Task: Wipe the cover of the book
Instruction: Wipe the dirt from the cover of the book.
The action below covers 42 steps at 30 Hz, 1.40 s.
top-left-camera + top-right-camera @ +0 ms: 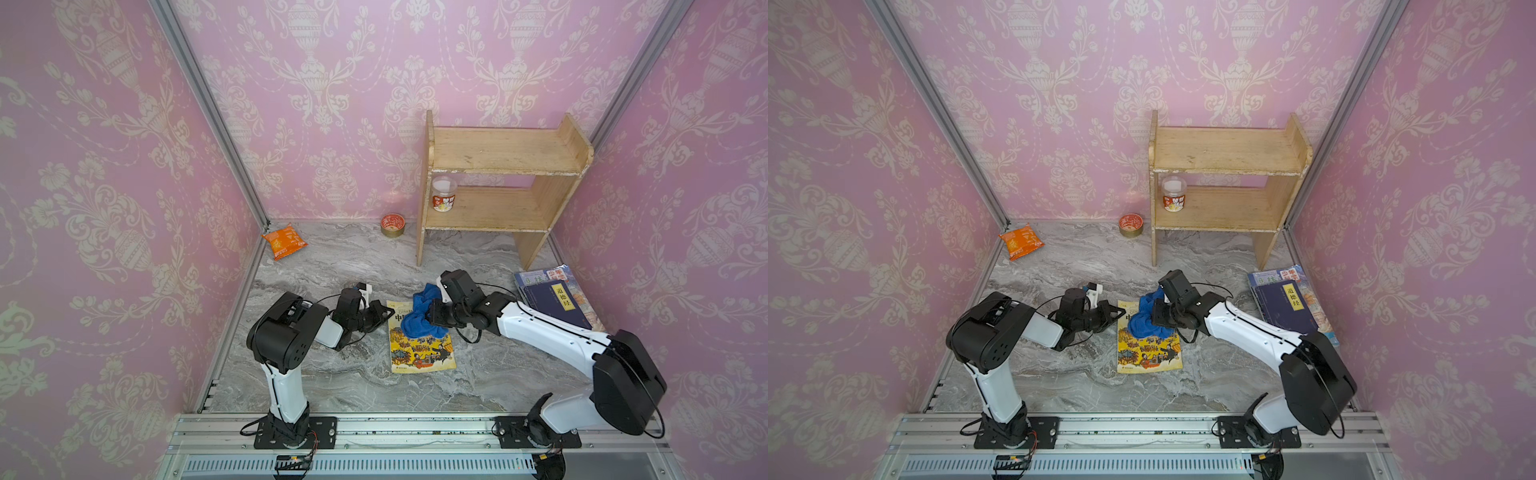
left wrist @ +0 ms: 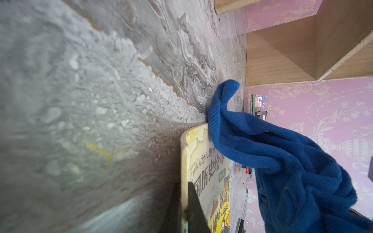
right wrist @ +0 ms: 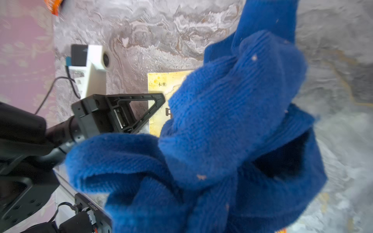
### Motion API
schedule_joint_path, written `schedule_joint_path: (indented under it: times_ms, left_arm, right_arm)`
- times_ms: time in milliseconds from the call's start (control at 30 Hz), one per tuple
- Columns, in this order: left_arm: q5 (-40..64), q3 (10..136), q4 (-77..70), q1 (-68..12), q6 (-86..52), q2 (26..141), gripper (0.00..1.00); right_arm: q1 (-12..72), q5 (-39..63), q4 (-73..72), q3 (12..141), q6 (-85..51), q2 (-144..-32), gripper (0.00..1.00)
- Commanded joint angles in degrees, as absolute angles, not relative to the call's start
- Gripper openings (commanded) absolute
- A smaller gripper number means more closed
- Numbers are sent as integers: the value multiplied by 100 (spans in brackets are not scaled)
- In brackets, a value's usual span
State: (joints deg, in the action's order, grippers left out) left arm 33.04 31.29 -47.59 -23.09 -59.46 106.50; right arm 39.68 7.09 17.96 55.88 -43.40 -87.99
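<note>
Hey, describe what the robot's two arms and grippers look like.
The left arm and right arm have white link shells, black joint housings and thin black cables looping alongside. The left gripper has black, hollow triangular fingers and a white camera mount by it.

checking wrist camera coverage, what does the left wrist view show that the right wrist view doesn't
Only the left wrist view: the wooden shelf and the book stack by the wall. Only the right wrist view: the left arm's camera and a corner of the orange snack bag. Both: the blue cloth bunched over the yellow book on the marble table.
</note>
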Motion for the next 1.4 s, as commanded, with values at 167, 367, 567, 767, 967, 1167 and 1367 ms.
schedule_joint_path:
  times_ms: [167, 367, 567, 767, 967, 1167, 1367]
  left_arm:
    - [3489, 3056, -4926, -2349, -5994, 10714, 0]
    - [3498, 3179, -4773, -2315, -5889, 10749, 0]
    - [3599, 3306, -4962, -2293, -6002, 10972, 0]
    - [3650, 3307, -5089, -2316, -6088, 11036, 0]
    - [3614, 3202, -5067, -2347, -6126, 10876, 0]
    - [3594, 3270, -4816, -2324, -6009, 10793, 0]
    - [3655, 3420, -4731, -2225, -5961, 10834, 0]
  right_arm:
    - [4913, 483, 1466, 5869, -4160, -10257, 0]
    - [5469, 597, 1171, 4727, -4510, -9767, 0]
    - [4982, 317, 1395, 3141, -5055, -8493, 0]
    - [3735, 202, 1948, 3217, -4544, -7957, 0]
    - [3638, 526, 1833, 4819, -4165, -9347, 0]
    - [4878, 523, 1673, 4911, -4472, -9933, 0]
    - [5083, 278, 1282, 2913, -5384, -8791, 0]
